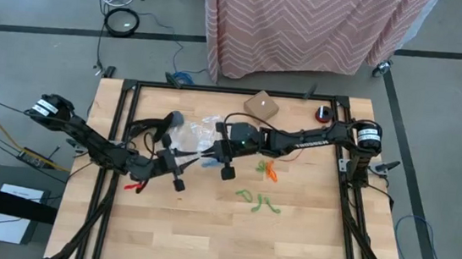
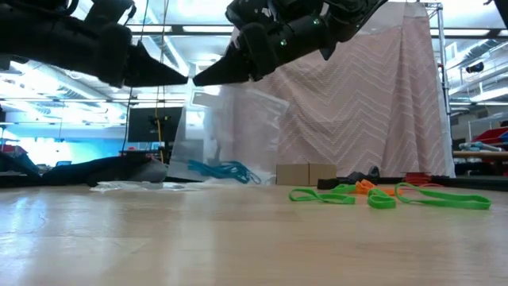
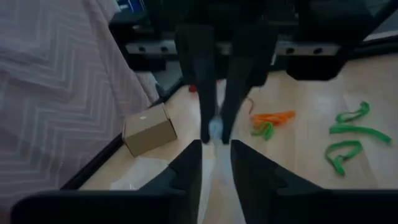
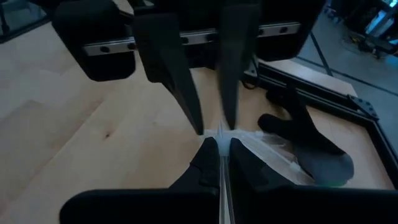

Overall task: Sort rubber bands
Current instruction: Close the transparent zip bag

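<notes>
High view: a cardboard box [image 1: 261, 105] sits behind both pincers, which meet mid-table at a clear bag [image 1: 199, 131]. Right pincer [image 1: 216, 156] pinches it; left pincer [image 1: 179, 158] stands parted. Green rubber bands [image 1: 256, 200] and orange ones [image 1: 267, 170] lie limp nearby.

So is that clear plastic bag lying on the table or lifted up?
Lifted: the clear plastic bag hangs above the table, both grippers at its top edge.

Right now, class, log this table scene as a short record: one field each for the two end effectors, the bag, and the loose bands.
left end effector: open, facing the right one at the bag's edge
right end effector: shut on the clear bag
clear bag: held upright above the table, blue bands inside
green bands: loose on the wood
orange bands: loose, beside the green ones
cardboard box: at the table's far edge
</notes>
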